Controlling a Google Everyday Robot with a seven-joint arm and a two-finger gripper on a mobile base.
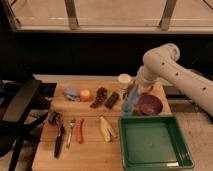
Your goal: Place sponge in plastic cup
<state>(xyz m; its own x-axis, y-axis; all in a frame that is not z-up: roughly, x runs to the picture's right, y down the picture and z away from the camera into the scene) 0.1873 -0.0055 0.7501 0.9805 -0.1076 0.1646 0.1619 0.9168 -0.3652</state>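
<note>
Gripper: (131,95) clamped on the sponge, just left of the purple bowl (150,105).
Sponge: (129,103) light blue, hanging upright from the gripper, beside the bowl's left rim.
Plastic cup: cannot tell where it stands.
White cup: (124,80) behind the bowl, to its left.
Green tray: (152,159) in front of the bowl.

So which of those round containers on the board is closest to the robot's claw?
The pale-blue plastic cup, directly beneath the gripper. The purple bowl sits right of it, the white cup behind.
</note>
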